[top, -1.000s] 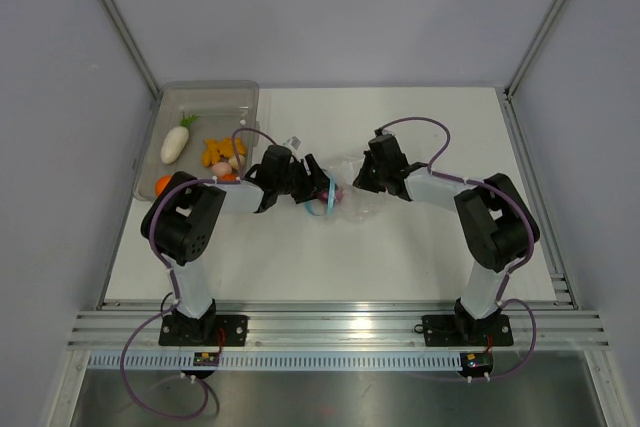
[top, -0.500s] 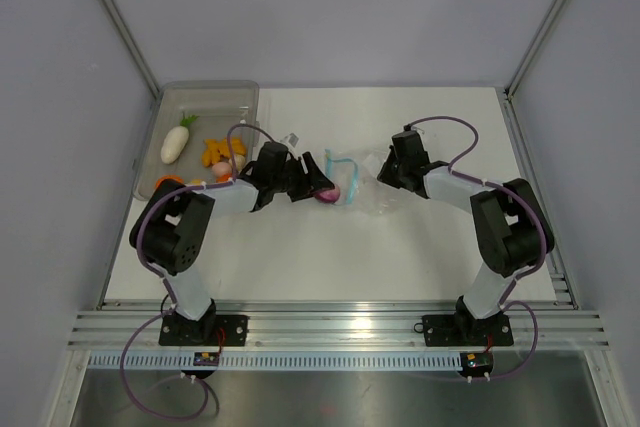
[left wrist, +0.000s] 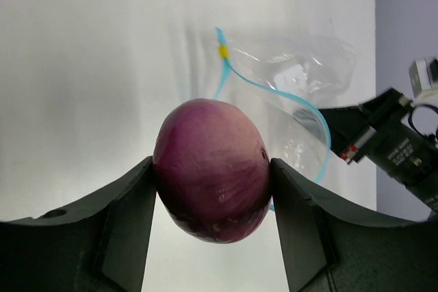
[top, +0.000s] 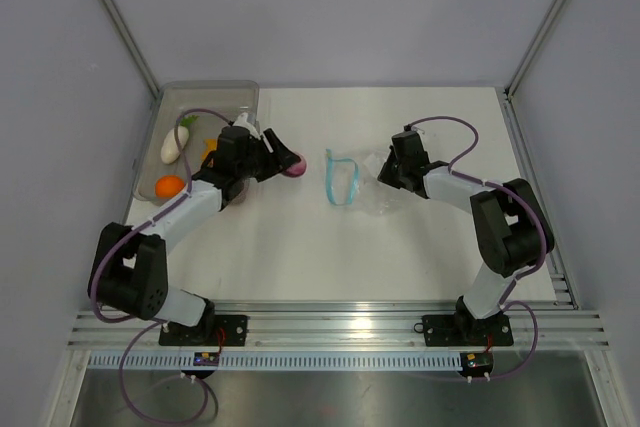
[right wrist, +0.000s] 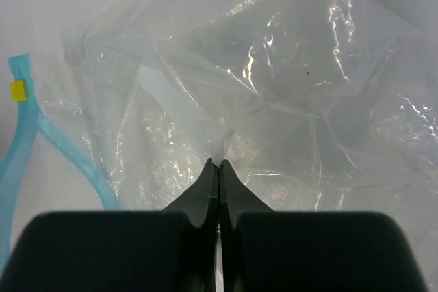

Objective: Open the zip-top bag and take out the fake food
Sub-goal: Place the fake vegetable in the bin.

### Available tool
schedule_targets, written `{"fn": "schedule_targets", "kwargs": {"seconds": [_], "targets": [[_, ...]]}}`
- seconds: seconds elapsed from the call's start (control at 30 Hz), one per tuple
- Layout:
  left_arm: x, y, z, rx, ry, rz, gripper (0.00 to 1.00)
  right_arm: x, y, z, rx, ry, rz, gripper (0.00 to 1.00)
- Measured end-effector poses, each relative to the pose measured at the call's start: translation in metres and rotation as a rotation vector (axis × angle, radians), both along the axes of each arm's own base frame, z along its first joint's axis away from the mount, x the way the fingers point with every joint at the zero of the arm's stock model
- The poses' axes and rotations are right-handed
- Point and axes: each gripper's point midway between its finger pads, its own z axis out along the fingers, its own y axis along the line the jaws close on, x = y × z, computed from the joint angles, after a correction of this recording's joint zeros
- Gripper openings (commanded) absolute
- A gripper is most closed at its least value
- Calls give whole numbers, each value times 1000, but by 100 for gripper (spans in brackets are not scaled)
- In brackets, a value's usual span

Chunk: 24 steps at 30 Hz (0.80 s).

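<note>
**A:** Left arm has swung off the bag since a second ago, hasn't it?

**B:** Yes. A second ago its fingers were at the bag's mouth. Now the left gripper point(top: 287, 161) hangs over the table point(top: 300, 247), well clear of the bag, clamped on the purple onion point(left wrist: 212, 169).

**A:** Where is it headed?

**B:** My guess is the grey tray point(top: 205, 87). It sits just beside that gripper, on the side away from the bag, with its long axis running away from the arm bases. Some of the fake food already lies there: a white radish point(top: 174, 143) and an orange piece point(top: 169, 185). The left arm is much the nearer one, so only a short carry outward is needed before letting go.

**A:** And the zip-top bag point(top: 362, 187)?

**B:** It lies flat on the table on the far side of the onion from the tray. The blue zip strip point(top: 340, 179) is parted into a loop that faces the left gripper.

**A:** What is the right arm doing?

**B:** The right gripper point(right wrist: 217, 166) is closed on a pinch of clear film at the bag's far end, pinning it down. From its wrist view the zip strip lies off to the left.

**A:** Is anything left inside the bag?

**B:** Nothing that I can make out.
</note>
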Motion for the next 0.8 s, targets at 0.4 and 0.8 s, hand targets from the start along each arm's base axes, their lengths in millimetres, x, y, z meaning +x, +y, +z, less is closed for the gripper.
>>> {"fn": "schedule_targets", "kwargs": {"seconds": [0.4, 0.8], "targets": [[24, 132, 23, -31, 40, 365, 46, 20, 4, 16, -11, -28, -9, 0], [41, 200, 25, 12, 108, 570, 47, 74, 25, 19, -9, -55, -3, 0]]}}
